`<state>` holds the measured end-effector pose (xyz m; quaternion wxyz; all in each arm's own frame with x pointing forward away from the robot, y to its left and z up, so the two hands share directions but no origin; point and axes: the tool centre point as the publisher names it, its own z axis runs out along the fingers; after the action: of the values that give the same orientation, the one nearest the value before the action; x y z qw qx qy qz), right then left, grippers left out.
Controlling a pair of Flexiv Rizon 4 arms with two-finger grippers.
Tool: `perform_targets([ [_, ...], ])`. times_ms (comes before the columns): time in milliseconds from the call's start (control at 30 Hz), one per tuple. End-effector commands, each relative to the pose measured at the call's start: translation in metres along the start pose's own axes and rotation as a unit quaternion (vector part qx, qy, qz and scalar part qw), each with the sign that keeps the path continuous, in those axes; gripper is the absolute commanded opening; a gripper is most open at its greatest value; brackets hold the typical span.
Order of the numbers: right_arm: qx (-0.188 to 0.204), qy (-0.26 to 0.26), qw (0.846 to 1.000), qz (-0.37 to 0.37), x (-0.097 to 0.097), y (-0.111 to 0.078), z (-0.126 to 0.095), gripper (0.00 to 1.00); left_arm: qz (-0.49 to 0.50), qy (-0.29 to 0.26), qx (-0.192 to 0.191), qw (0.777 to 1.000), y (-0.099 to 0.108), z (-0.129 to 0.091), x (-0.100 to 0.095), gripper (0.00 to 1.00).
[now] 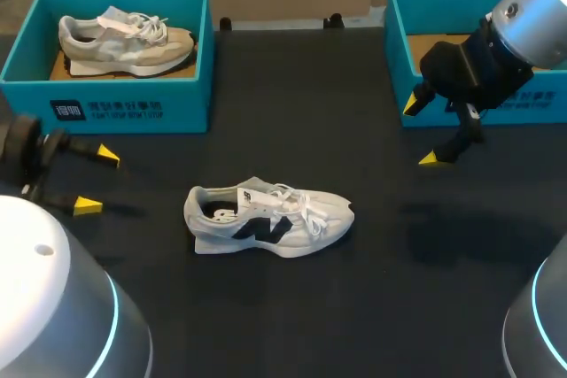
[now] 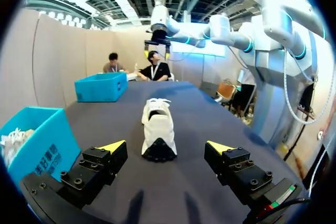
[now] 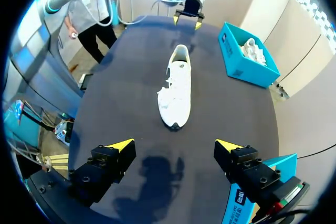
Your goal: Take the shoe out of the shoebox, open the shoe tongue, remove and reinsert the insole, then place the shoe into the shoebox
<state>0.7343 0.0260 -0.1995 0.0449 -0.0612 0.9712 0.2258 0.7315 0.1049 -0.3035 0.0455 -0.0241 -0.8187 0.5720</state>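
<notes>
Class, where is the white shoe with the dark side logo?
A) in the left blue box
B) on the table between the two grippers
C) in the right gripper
B: the white shoe stands on the table, with the left gripper and right gripper open, apart from it.

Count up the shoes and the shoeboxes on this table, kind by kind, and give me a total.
Shoes: 2, the white shoe lying on the table and the beige shoe inside the left shoebox.
Shoeboxes: 2, the left shoebox and the right shoebox, both teal.
Total: 4.
</notes>
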Motion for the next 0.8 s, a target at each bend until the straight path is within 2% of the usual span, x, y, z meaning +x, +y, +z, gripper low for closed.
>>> perform_targets([
  [33, 0.001, 0.0, 1.0, 0.0, 0.0, 0.0, 0.001, 1.0, -0.007, -0.024, 0.013, 1.0, 0.011, 0.005, 0.002, 1.0],
  [100, 0.001, 0.0, 1.0, 0.0, 0.0, 0.0, 0.001, 1.0, -0.01, -0.027, 0.013, 1.0, 0.017, 0.006, 0.0, 1.0],
  [233, 0.001, 0.0, 1.0, 0.0, 0.0, 0.0, 0.001, 1.0, -0.009, -0.03, 0.035, 0.999, 0.027, 0.011, -0.001, 1.0],
  [467, 0.001, 0.0, 1.0, 0.0, 0.0, 0.0, 0.001, 1.0, 0.015, -0.009, 0.051, 0.999, 0.047, 0.017, -0.004, 1.0],
  [633, 0.001, 0.0, 1.0, 0.0, 0.0, 0.0, 0.001, 1.0, 0.025, -0.021, 0.051, 0.998, 0.059, 0.021, -0.009, 1.0],
  [800, 0.001, 0.0, 1.0, 0.0, 0.0, 0.0, 0.001, 1.0, 0.049, -0.049, 0.076, 0.995, 0.066, 0.025, -0.015, 1.0],
])
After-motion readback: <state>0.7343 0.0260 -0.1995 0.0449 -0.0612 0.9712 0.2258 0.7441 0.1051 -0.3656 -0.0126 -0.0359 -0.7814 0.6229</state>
